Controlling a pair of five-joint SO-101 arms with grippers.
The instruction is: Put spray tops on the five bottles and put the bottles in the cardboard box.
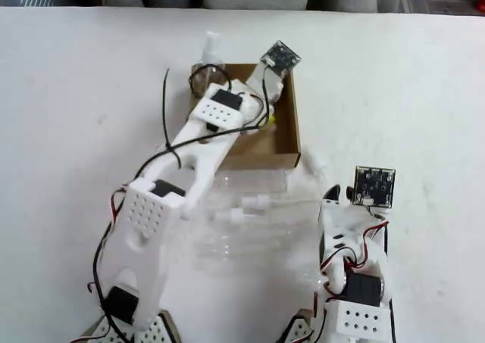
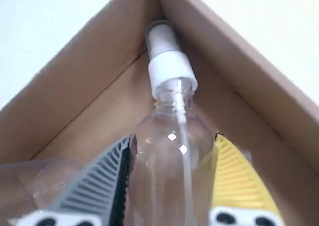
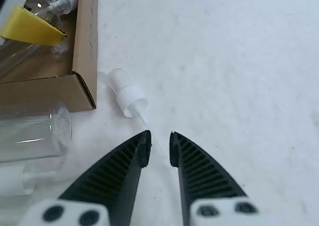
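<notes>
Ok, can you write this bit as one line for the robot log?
left gripper: shut on bottle, in cardboard box | right gripper: open, by loose spray top

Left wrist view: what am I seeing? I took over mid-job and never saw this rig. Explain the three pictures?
Two small robot arms sit at a white table. The high view looks down on both; each wrist view comes from a camera on one arm's wrist. In the left wrist view, the left gripper, grey and yellow, is closed on a clear bottle with a white spray top, in a corner of the cardboard box. The right gripper, black, is slightly open above the table, near a loose spray top lying beside the box. More clear bottles lie on the table by the box.
</notes>
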